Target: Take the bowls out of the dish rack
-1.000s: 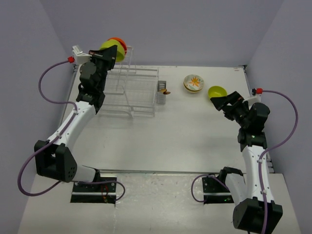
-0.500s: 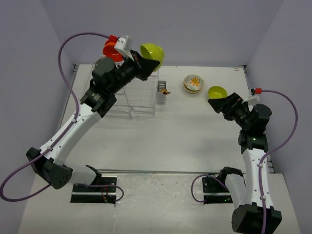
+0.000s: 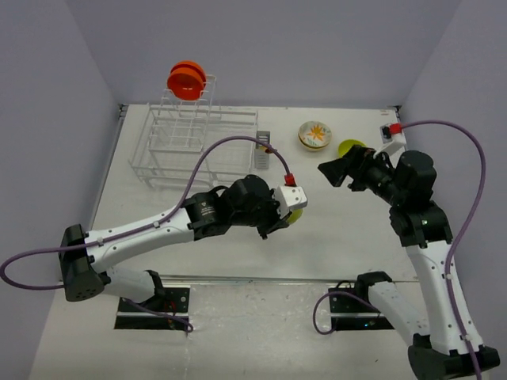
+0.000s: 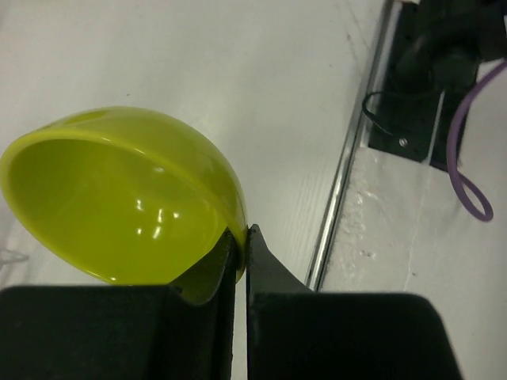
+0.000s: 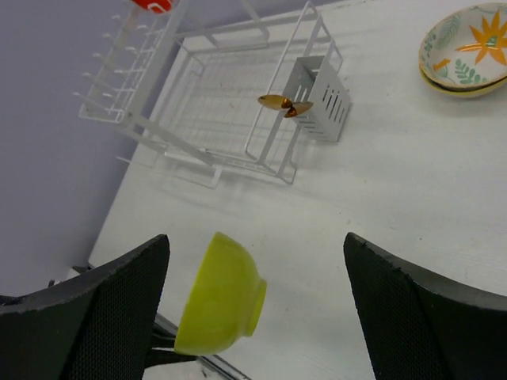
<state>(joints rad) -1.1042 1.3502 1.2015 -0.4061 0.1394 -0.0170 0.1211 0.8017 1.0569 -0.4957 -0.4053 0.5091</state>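
My white worktop [image 3: 333,229] carries three things. The white wire dish rack [image 3: 202,146] stands in the far left corner, with its grey caddy [image 3: 263,150] on the side toward the middle. A cream flowered bowl [image 3: 315,135] sits near the far edge, right of centre. A lime-green bowl [image 3: 348,146] lies just beside it toward the right edge, partly hidden from above.

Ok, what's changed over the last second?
The left gripper, shut on the rim of a lime-green bowl, carried it off the top of the dish rack and swung it down over the middle of the table. The right gripper, open, shifted left toward it. Unchanged: the orange bowls on the rack, and the flower bowl and other green bowl on the table.
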